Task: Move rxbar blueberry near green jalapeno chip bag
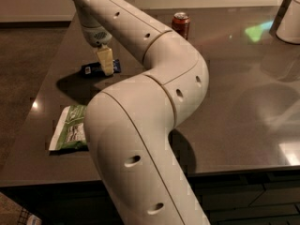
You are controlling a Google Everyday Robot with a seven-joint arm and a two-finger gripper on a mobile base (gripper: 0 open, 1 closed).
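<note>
The big pale arm [154,78] fills the middle of the view and hides a lot of the table [243,93]. It also covers the right side of the green jalapeno chip bag [70,130], so only the left part shows. The gripper [106,62] hangs at the far left part of the table, with its pale yellow tip down right in front of the rxbar blueberry [93,69]. The tip hides the middle of the bar. I cannot tell if the gripper is holding the bar or just close to it.

The bar is small, flat and dark blue. It has a bit of white writing, too small to read. It lies flat on the table, apart from the bag. The bag lies near the front left edge. It is flat and crinkly, green and white, with a white label panel whose print cannot be read.

A red-brown soda can [181,24] stands at the back. A white thing [288,20] is cut off at the top right corner. The table is dark, smooth and shiny.
</note>
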